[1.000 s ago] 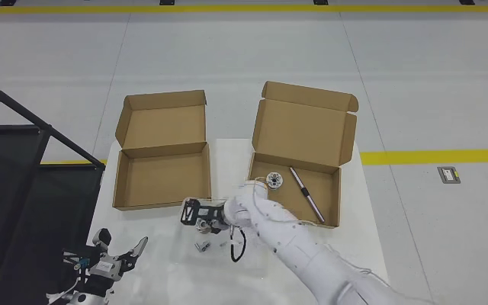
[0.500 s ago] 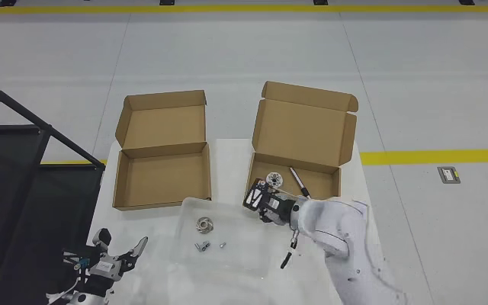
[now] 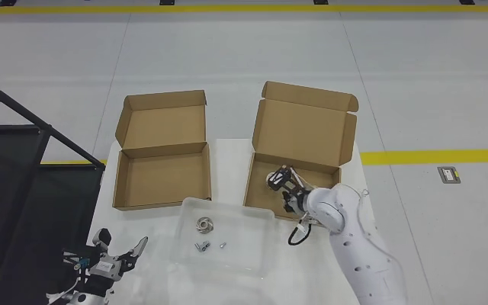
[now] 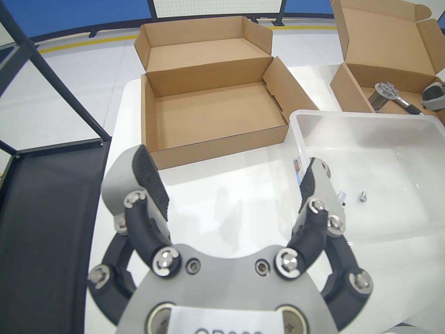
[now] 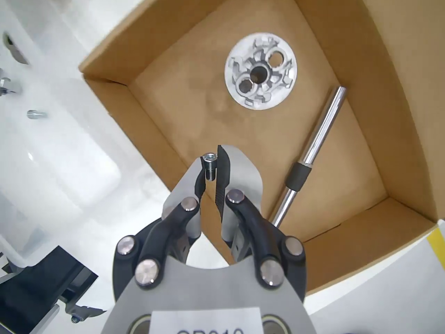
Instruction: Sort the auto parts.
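My right gripper (image 5: 211,164) is shut on a small silver bolt (image 5: 209,165), head up between its tips. It hangs over the near left part of the right cardboard box (image 5: 180,81). That box holds a round cast metal disc (image 5: 260,72) and a chrome rod (image 5: 314,147) with a black collar. From the top, the right gripper (image 3: 280,180) is over the same box (image 3: 305,130). The clear plastic bin (image 3: 252,229) holds a ring-shaped part (image 3: 204,223) and two small fasteners (image 3: 201,245). My left gripper (image 4: 227,165) stands open and holds nothing, at the table's near left corner.
The left cardboard box (image 3: 162,179) lies open with a bare floor. A black metal rack (image 3: 38,198) stands off the table's left edge. Bare white tabletop (image 4: 215,189) lies between the left gripper and the left box (image 4: 208,112).
The right arm has swung from the clear bin to the right and now hangs over the right box with the bolt. The left arm has not moved.
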You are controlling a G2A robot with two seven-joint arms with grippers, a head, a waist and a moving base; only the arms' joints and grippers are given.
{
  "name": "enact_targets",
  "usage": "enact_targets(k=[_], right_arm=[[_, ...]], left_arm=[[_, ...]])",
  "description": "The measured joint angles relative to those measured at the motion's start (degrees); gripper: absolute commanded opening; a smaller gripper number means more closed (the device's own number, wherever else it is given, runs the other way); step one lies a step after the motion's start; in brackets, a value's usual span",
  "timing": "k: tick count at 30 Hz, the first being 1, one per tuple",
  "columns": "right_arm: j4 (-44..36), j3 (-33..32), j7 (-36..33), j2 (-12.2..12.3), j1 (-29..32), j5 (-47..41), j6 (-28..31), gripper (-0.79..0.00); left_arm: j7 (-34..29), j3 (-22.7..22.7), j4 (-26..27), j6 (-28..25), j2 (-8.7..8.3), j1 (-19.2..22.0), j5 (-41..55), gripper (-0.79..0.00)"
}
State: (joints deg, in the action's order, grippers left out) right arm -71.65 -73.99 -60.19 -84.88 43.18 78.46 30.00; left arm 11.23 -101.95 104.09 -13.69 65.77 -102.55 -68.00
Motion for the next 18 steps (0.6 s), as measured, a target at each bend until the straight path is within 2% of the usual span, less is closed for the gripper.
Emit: enact_targets(k=[10, 12, 14, 18], right_arm=[[15.84, 0.79, 9.13, -0.05, -5.95, 1.15, -6.64, -0.785], [18.02, 0.86, 11.44, 0.0, -6.8, 1.14, -6.98, -0.696], [19.11, 1.04, 13.02, 0.04, -7.16, 1.31, -7.3, -0.659], [19.61, 1.51, 15.82, 0.17, -7.0, 1.76, -8.12, -0.637]], left_arm=[[0.0, 0.0, 0.0, 0.0, 0.0, 0.0, 0.0, 0.0], [0.0, 0.0, 0.0, 0.0, 0.0, 0.0, 0.0, 0.0], [0.0, 0.0, 0.0, 0.0, 0.0, 0.0, 0.0, 0.0], [0.0, 0.0, 0.0, 0.0, 0.0, 0.0, 0.0, 0.0]])
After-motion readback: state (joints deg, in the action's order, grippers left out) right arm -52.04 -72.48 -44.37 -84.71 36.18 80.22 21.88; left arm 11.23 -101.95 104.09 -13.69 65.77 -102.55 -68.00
